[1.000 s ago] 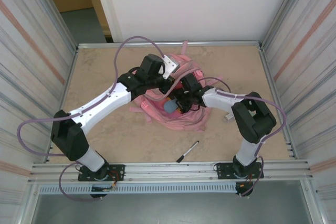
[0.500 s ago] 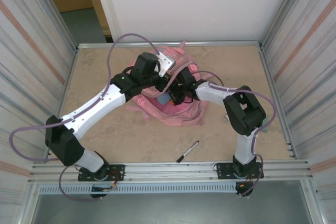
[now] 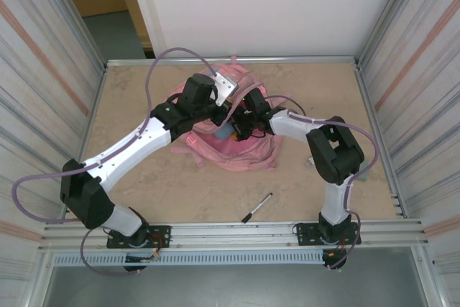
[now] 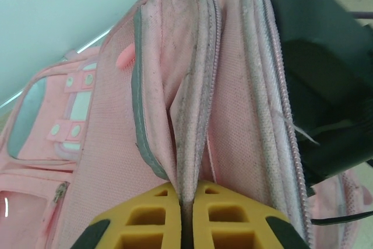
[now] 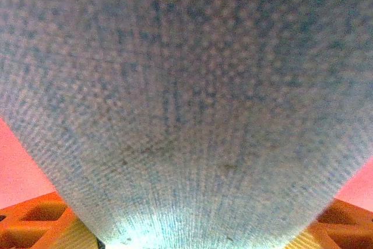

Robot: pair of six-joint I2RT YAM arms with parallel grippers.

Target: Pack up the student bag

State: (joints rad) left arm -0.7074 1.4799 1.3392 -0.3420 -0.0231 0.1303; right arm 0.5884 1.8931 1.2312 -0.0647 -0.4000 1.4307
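The student bag [image 3: 241, 152] lies on the table [image 3: 144, 106] toward its far side, about in the middle of the width, and both arms reach over it. The left gripper [image 4: 186, 228] is pressed together on a fold of the bag's pink fabric beside a zip edge. Its yellow fingers [image 4: 145, 225] meet on the cloth, which stands up between them. The right gripper [image 3: 243, 126] is down inside the open bag, just beside the left one, and it pinches a grey-blue fabric item [image 5: 186, 97] — this item fills the whole gap between its orange-looking fingers [image 5: 35, 223]. A pen [image 3: 256, 208] lies on the table near the front edge, well apart from the bag.
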